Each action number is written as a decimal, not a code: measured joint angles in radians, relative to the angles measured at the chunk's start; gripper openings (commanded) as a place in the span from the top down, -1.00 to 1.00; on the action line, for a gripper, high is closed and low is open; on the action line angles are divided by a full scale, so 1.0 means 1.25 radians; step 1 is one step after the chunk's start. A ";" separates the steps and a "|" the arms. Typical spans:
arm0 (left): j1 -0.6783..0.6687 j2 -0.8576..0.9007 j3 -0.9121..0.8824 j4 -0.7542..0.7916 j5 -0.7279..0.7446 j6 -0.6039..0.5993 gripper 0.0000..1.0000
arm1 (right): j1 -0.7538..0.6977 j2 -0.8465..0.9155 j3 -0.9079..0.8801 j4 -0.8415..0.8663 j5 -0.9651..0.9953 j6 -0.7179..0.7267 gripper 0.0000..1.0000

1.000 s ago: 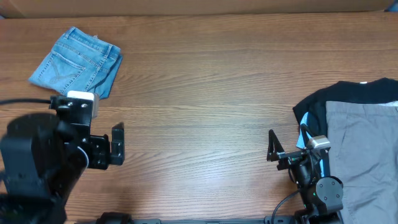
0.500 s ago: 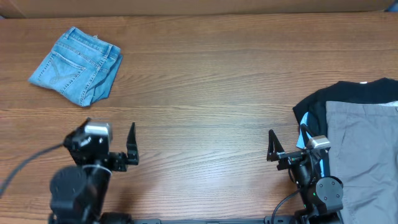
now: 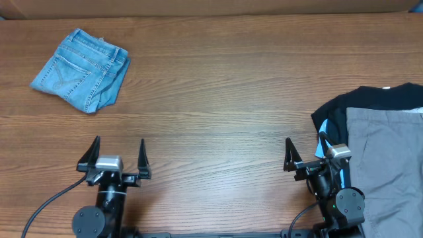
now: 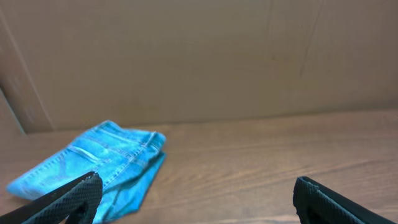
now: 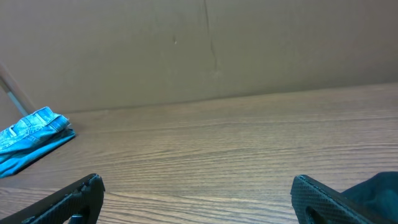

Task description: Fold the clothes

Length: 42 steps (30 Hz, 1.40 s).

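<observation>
one pair of jeans (image 3: pixel 80 71) lies folded in a compact bundle at the far left corner of the counter (image 3: pixel 218 92). we note the left pincer (image 3: pixel 119 144) at the near edge, jaws spread wide, gripping nothing; the right pincer (image 3: pixel 305 149) is likewise wide apart and empty. both sit well apart from the jeans. a black and grey garment pile (image 3: pixel 380 142) lies just beside the right pincer.

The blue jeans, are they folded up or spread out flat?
Folded. The jeans lie as a small bundle, back pocket on top, layers stacked at one edge, no legs stretched out.
</observation>
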<state>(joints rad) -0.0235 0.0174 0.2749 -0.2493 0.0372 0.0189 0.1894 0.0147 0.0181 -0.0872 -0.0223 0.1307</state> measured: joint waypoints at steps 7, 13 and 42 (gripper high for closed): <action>0.000 -0.001 -0.110 0.148 0.003 -0.021 -1.00 | 0.000 0.000 0.000 0.000 0.000 0.000 -1.00; 0.000 -0.003 -0.205 0.191 0.003 -0.082 -1.00 | 0.000 0.000 0.000 0.000 0.000 0.000 -1.00; 0.000 -0.004 -0.213 0.141 0.003 -0.115 -1.00 | 0.000 0.000 0.000 0.000 0.000 -0.001 -1.00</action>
<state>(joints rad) -0.0235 0.0128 0.0082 -0.0734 0.0406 -0.1253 0.1894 0.0147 0.0181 -0.0868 -0.0219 0.1299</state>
